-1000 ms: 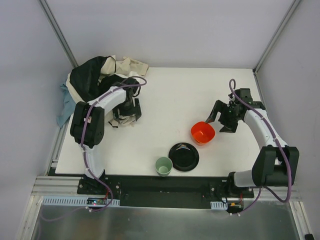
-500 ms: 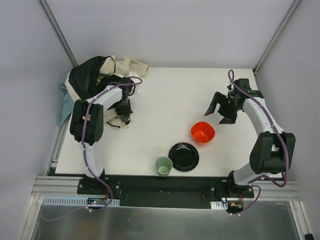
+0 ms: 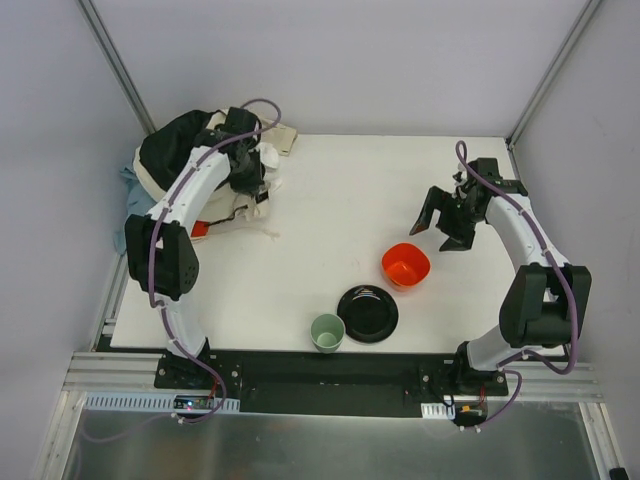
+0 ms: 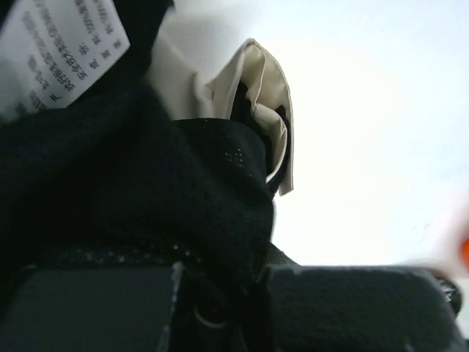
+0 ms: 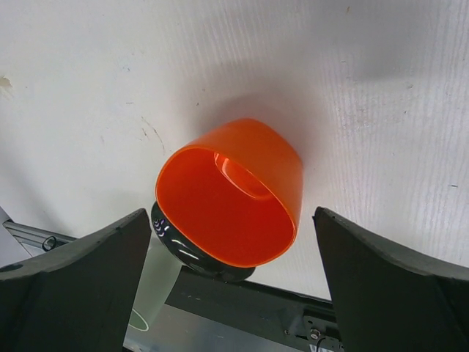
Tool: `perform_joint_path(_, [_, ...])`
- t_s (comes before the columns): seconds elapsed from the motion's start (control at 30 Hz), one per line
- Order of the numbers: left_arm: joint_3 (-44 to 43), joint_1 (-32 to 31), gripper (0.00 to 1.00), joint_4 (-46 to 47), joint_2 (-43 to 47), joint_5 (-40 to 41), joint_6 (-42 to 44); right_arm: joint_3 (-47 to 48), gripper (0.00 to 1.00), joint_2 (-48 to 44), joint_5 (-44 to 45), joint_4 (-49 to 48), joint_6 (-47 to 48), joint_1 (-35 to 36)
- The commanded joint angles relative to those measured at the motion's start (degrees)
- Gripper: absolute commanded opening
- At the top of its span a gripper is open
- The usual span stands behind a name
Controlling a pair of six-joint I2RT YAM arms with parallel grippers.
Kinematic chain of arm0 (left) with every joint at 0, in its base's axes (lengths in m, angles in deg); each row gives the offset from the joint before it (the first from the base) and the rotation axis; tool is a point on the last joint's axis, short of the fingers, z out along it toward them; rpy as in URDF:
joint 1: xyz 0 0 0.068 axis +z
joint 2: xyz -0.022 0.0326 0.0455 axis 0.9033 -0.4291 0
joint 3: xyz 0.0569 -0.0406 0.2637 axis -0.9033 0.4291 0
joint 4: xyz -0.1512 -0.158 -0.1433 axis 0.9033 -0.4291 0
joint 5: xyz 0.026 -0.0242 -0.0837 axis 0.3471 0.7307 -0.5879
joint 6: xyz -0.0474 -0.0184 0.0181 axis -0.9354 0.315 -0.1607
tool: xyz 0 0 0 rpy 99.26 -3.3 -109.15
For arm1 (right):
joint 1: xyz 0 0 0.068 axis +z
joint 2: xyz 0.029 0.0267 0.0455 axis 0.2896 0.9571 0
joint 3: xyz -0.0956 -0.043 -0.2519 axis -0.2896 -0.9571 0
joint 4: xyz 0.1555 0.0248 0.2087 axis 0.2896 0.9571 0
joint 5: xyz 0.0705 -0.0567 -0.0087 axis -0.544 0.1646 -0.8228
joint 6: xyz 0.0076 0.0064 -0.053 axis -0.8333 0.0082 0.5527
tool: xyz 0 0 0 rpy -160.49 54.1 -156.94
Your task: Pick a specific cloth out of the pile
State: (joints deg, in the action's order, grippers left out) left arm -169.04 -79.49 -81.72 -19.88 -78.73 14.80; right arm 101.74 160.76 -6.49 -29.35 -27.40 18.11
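L gripper (image 3: 247, 172) is clamped tight, apparently w/ black fabric (image 4: 132, 191) from the pile (image 3: 175, 155) pinched in it. The cloth (image 3: 200, 229) shows only as an orange-red sliver, back toward the base and left of that gripper. Peel the black layer up slowly so the cloth isn't dragged along. R gripper (image 3: 445, 222) hangs wide apart, idle.

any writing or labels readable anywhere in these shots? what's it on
White fabric care label, lying against the black fabric in the left wrist view: several rows of small print, too blurred and tilted to read.
Orange plastic bowl, round black plate, pale green cup: no lettering visible.
No other text or signs in any view.
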Motion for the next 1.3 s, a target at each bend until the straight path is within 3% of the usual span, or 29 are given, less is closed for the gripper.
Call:
perform_joint_path(0.0, [-14.5,0.9,0.00,2.0,5.0,-0.2,4.4,3.1,0.96,-1.4,-0.4,2.6,1.4,0.2])
perform_joint_path(0.17, [-26.7,7.3,0.00,1.6,4.8,-3.5,2.0,5.5,0.96,-1.8,-1.0,4.6,2.4,0.2])
perform_joint_path(0.33, [-30.7,14.4,0.00,1.6,5.2,-0.1,-0.1,5.8,0.96,-1.9,-0.9,5.0,2.8,0.4])
perform_joint_path(0.6, [-18.1,28.4,0.00,1.5,5.1,7.4,-7.4,7.7,0.96,-0.3,-1.7,5.2,2.9,1.8])
perform_joint_path(0.73, [-12.6,31.2,0.00,0.3,1.6,8.4,-7.8,9.2,0.96,0.7,-1.5,5.5,2.9,2.4])
perform_joint_path(0.83, [-13.4,31.4,0.03,-1.7,-2.8,7.0,-6.6,9.4,0.96,0.9,-1.1,5.6,2.8,2.8])
perform_joint_path(0.93, [-15.9,31.4,0.17,-3.3,-6.2,2.7,-6.2,9.5,0.96,1.3,-1.1,5.5,2.7,3.1])
perform_joint_path(1.03, [-16.1,31.2,0.43,-3.4,-5.9,-2.2,-6.1,9.4,0.96,1.2,-0.9,5.6,2.6,3.3])
perform_joint_path(1.2, [-15.8,29.3,0.86,-3.3,-1.2,-2.9,-5.3,8.8,0.96,1.5,-0.8,5.5,2.7,3.5])
perform_joint_path(1.27, [-14.7,27.6,0.95,-3.4,1.1,-3.2,-4.5,8.7,0.96,1.7,-0.9,5.4,2.8,3.5])
